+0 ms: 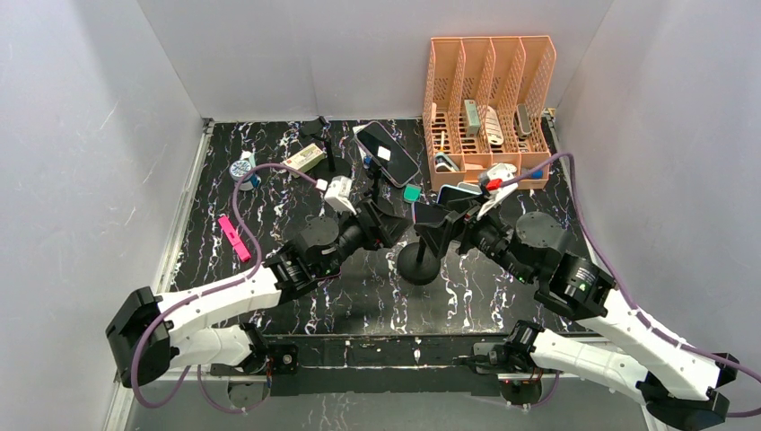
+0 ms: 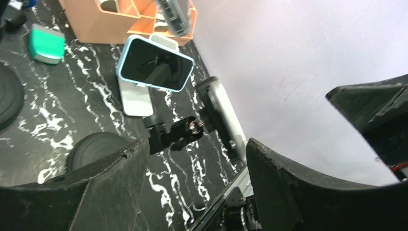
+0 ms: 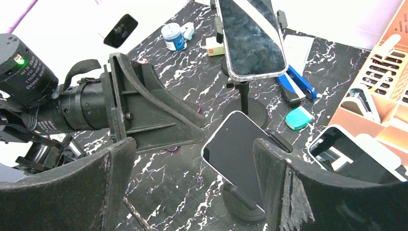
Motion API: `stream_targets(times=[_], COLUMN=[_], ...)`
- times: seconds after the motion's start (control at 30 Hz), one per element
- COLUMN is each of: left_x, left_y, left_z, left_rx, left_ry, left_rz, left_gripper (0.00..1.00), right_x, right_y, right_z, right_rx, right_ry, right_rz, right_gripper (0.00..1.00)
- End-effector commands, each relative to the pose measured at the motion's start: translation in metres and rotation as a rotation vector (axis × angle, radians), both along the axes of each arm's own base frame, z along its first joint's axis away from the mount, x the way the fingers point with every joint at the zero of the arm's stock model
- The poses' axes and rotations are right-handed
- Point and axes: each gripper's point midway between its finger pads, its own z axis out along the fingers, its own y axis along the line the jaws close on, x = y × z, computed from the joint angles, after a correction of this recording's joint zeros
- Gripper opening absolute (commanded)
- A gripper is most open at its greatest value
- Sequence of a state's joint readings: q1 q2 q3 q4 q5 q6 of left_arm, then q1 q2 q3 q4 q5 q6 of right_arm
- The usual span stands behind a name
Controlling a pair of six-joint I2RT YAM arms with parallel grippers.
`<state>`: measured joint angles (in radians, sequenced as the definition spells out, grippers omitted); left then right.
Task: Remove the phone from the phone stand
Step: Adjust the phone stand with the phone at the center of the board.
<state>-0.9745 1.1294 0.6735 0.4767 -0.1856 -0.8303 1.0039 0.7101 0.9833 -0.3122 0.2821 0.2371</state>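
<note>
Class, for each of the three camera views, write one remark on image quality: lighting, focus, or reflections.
Top external view: even, diffuse light, only soft shadows on the black marbled table, everything sharp. Left wrist view: tilted frame; the grey object in front of the orange plastic organiser is blurred. Right wrist view: the dark screen of the clear-cased phone on the far stand carries mottled reflections.

Black phone stand (image 1: 418, 262), orange organizer (image 1: 489, 63)

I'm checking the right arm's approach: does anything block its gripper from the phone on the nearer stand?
Nothing visible does. The phone shows unobstructed between the open fingers of the right gripper; the left gripper sits off to one side.
</note>
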Motion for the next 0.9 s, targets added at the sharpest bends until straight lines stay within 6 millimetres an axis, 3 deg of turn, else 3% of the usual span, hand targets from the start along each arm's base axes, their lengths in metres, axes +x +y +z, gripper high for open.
stream_targets(times=[0.0,0.3,0.57,0.87], left_x=[0.008,0.011,0.011,0.005], left_y=[-0.012,-0.023,-0.039,-0.052], left_z=[0.043,0.036,0.023,0.021], left_rx=[-0.116,-0.134,-0.093,-0.095], left_ry=[-0.039,0.062,0.177,0.193], left_rz=[0.063,0.104,0.115,0.099], left_gripper=[0.7,0.68,0.6,0.55], right_x=[-0.002,-0.004,-0.005,-0.004], right_y=[-0.004,-0.006,-0.005,-0.003], right_z=[0.016,0.02,0.017,0.015], right_rx=[0.066,0.084,0.087,0.087], right_ry=[-0.02,-0.019,-0.006,0.002], right_rz=[-0.009,-0.009,-0.007,-0.004], right_gripper=[0.99,0.99,0.99,0.99])
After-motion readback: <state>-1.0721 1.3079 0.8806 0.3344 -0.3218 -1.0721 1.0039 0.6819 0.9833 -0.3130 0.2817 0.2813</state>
